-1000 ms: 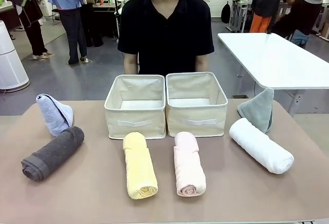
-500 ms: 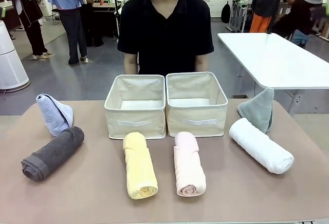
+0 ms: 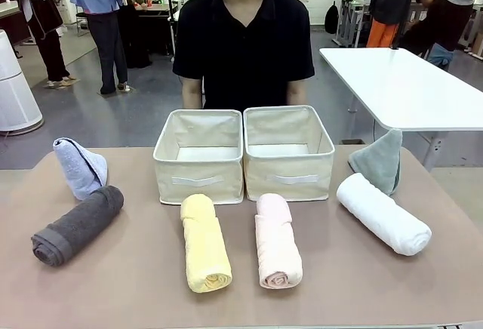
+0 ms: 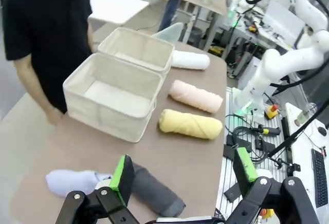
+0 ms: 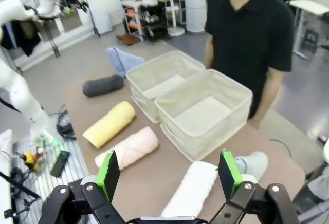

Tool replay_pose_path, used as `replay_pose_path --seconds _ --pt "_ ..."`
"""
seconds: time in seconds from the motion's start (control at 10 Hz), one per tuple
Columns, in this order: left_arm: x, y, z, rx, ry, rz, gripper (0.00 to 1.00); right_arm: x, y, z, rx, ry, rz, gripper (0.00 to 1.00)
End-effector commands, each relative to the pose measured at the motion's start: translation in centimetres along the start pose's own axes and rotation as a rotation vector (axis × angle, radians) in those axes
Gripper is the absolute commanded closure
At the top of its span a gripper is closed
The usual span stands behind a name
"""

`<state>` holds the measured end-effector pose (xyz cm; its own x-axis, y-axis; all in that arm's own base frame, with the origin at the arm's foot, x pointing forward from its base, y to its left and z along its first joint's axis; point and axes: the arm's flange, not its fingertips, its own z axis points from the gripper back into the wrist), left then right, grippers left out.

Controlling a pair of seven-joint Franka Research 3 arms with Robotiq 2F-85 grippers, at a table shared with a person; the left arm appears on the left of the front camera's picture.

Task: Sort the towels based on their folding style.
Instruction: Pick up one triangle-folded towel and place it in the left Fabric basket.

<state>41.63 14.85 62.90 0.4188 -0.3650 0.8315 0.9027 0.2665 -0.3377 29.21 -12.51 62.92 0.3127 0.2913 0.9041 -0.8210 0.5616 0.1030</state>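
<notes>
Six towels lie on the brown table. Rolled ones: dark grey at the left, yellow and pale pink in front of the bins, white at the right. Cone-folded ones: light blue at the far left, grey-green at the far right. My left gripper hangs open high above the dark grey roll and the light blue cone. My right gripper is open too, above the white roll, with the grey-green cone beside it.
Two beige fabric bins stand side by side at the table's middle back, the left bin and the right bin, both holding nothing. A person in a black shirt stands right behind them. A white table is off to the right.
</notes>
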Motion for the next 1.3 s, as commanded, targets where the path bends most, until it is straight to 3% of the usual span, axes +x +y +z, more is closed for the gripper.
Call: replay_pose_path --seconds 0.0,0.2,0.3,1.2 --pt "-0.8 -1.4 0.2 0.082 0.03 0.061 0.0 -0.3 1.2 -0.2 -0.032 0.073 -0.009 0.0" --pt "-0.7 -2.2 0.7 0.139 0.059 0.084 0.0 0.0 1.7 0.0 0.039 0.148 -0.046 0.0" --pt "-0.7 -0.8 1.1 0.069 0.022 0.045 0.0 0.1 0.8 0.2 -0.022 0.068 0.014 0.0" --pt "-0.7 -0.8 1.1 0.069 0.022 0.045 0.0 0.1 0.8 0.2 -0.022 0.068 0.014 0.0"
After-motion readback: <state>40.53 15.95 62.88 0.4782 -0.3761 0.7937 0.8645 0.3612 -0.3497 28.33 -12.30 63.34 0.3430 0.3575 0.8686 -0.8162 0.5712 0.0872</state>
